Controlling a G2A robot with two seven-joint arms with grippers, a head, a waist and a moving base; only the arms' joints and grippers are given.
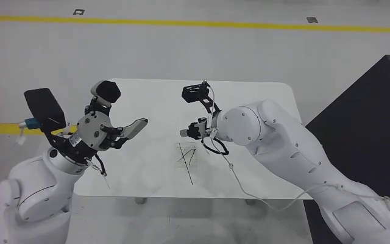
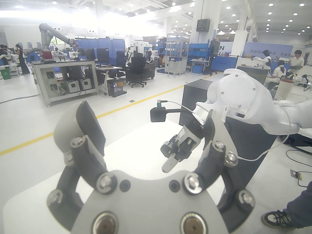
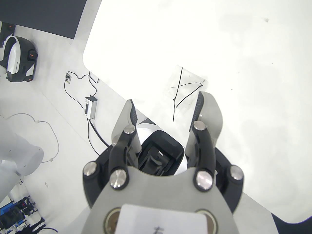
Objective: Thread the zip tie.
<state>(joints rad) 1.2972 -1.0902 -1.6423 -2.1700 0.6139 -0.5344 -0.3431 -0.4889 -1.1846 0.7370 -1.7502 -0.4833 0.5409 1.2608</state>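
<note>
some ties [image 3: 178,86] near right end effector [image 3: 165,97]

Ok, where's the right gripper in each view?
Top view: right gripper at centre, zip ties just below it in the picture.
Left wrist view: right gripper framed between the left gripper's fingers.
Right wrist view: right gripper in the foreground, open, zip ties ahead.
Shared landmark: the white table.

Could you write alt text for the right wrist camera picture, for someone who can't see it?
The right tool, open and empty, hangs above a white table where thin black zip ties lie crossed near its edge.
</note>
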